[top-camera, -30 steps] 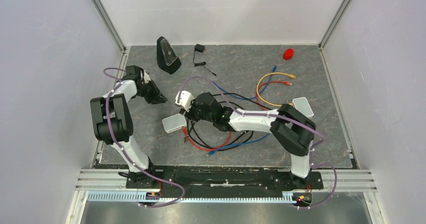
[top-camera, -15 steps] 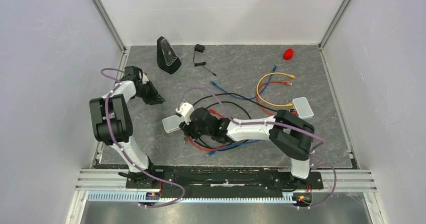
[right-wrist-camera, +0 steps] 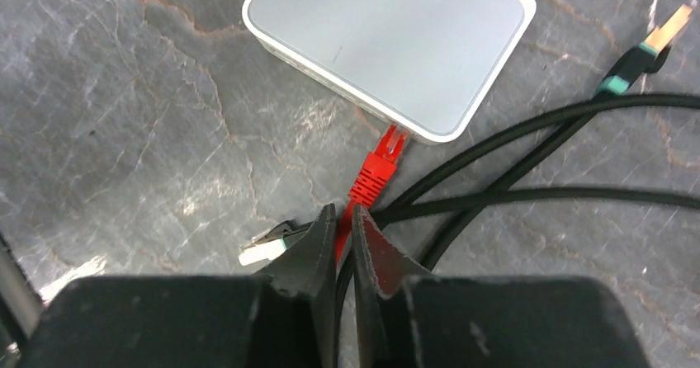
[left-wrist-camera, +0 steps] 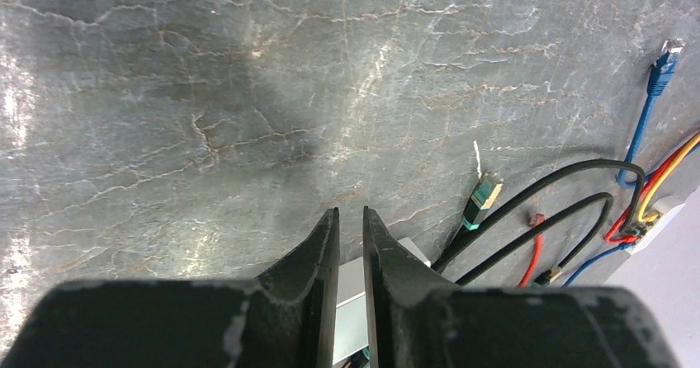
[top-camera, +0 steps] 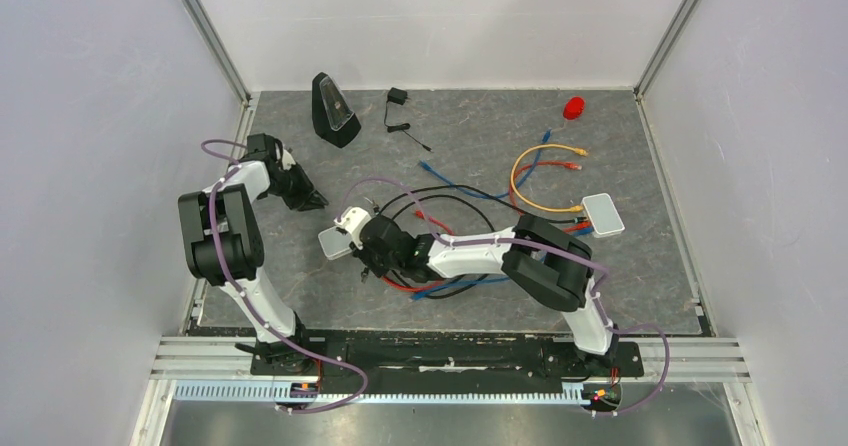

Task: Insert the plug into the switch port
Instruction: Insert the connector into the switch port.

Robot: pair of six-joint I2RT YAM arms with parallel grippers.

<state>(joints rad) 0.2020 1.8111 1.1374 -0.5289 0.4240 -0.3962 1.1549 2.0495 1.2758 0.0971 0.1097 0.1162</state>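
Two arms reach out from the near edge of the grey marbled table [top-camera: 480,126]. The right gripper [right-wrist-camera: 344,213] is low over a tangle of cables, its fingers [right-wrist-camera: 322,236] drawn narrow and pinching the tail of the red plug [right-wrist-camera: 373,174], where its red cable begins. The plug points away from the gripper, and its clear tip meets the near edge of the pale box [right-wrist-camera: 388,38]. That box lies flat left of centre, just ahead of the fingers. The port in that edge is hidden, so I cannot tell whether the plug is seated. A faint mark on the box's top is too small to read. Black cables [right-wrist-camera: 536,195] run under and right of the gripper, a loose white-tipped plug [right-wrist-camera: 264,248] lies just left of it, and a teal-collared plug [right-wrist-camera: 640,54] with a gold tip lies to the right of the box. The left gripper [left-wrist-camera: 350,215] hangs over bare table left of the box, its fingers nearly together with only a slit between them and nothing in it. Further out, a yellow cable [top-camera: 530,166] loops beside blue and red ones, and a second pale box [top-camera: 603,214] lies at the right. At the far edge are a black wedge [top-camera: 333,111], a small black adapter [top-camera: 397,97] and a red object [top-camera: 573,107].
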